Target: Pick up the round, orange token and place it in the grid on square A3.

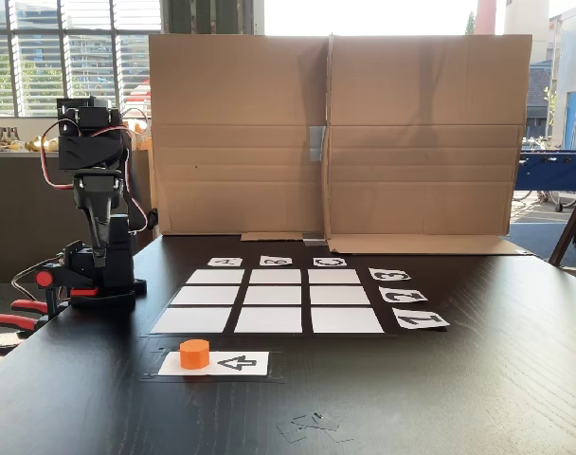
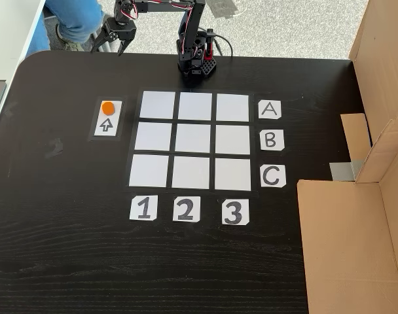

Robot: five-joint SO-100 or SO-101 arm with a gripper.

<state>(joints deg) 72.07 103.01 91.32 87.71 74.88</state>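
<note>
The orange token [image 1: 195, 354] [image 2: 107, 108] stands on the end of a white arrow card [image 1: 233, 362] [image 2: 108, 120], beside the grid [image 1: 269, 299] [image 2: 193, 139]. Square A3 is the bare corner cell [image 1: 215, 277] [image 2: 233, 107] in line with the A and 3 tags. My arm [image 1: 97, 190] is reaching out to one side of its base. The gripper [image 2: 117, 47] hangs past the table's edge in a fixed view, well away from the token and holding nothing. Its jaws are wide open.
A tall cardboard wall [image 1: 335, 133] [image 2: 356, 216] stands behind the grid. Red-handled clamps [image 1: 23, 313] hold the arm's base [image 2: 196, 62] at the table edge. A person's legs in jeans [image 2: 74, 16] are beyond the table near the gripper.
</note>
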